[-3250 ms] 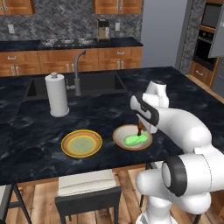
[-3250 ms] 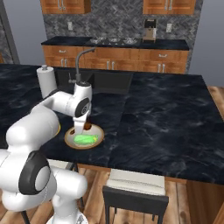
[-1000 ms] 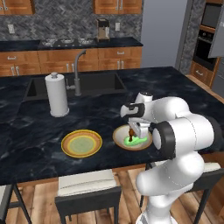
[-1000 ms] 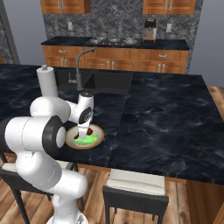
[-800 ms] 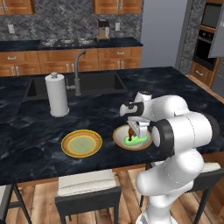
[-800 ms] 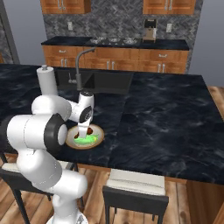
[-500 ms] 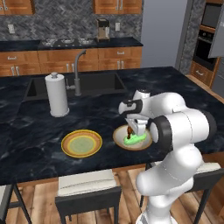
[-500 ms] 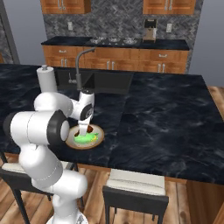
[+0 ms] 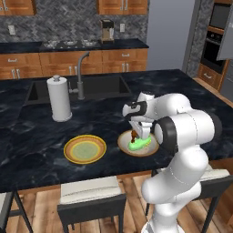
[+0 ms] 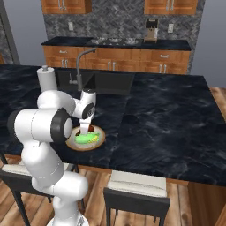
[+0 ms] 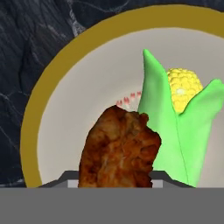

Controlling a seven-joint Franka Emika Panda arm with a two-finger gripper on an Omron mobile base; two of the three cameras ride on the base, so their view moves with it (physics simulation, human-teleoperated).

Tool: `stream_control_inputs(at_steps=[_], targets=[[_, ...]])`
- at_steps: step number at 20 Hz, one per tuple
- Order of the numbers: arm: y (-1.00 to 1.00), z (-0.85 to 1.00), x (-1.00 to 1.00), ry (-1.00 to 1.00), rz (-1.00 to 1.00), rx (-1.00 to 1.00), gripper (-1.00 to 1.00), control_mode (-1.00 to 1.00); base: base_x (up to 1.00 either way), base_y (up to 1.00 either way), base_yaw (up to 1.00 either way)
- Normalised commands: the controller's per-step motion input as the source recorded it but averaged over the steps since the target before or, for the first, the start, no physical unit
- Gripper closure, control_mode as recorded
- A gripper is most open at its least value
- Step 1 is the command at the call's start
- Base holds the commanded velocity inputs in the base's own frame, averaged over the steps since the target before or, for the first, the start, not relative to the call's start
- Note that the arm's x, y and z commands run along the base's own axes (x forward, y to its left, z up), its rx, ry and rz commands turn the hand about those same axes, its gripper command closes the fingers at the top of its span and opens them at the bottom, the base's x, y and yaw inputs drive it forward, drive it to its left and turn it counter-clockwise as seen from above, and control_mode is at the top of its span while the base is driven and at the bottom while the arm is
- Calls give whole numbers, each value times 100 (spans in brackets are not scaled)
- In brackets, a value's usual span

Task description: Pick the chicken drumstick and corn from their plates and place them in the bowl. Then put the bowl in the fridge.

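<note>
Left base view: positioned behind the arm on its left, facing forward and down across the island counter (image 9: 41,168). Right base view: mirrored position, behind-right. Both share the bowl (image 9: 124,142) (image 10: 99,141), sink faucet (image 9: 82,73) (image 10: 82,64) and rear cabinets. Hand view: very close, looking down into the bowl (image 11: 52,92).

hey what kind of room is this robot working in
A home kitchen, rendered rather than real. A dark marble island counter holds a sink with a tall faucet and a paper towel roll; wooden cabinets line the back wall, with a built-in oven to the side.
</note>
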Motion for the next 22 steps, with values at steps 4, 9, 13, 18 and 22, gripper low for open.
stream_control_inputs(at_steps=[4, 9, 13, 18, 22], targets=[[0, 16, 0, -6, 0, 0, 100, -100, 0, 0, 0], [0, -1, -2, 1, 0, 0, 100, -100, 0, 0, 0], [0, -28, -7, 1, 0, 0, 100, -100, 0, 0, 0], [0, -27, -14, 2, 0, 0, 100, -100, 0, 0, 0], [-1, -14, -8, 0, 0, 0, 100, -100, 0, 0, 0]])
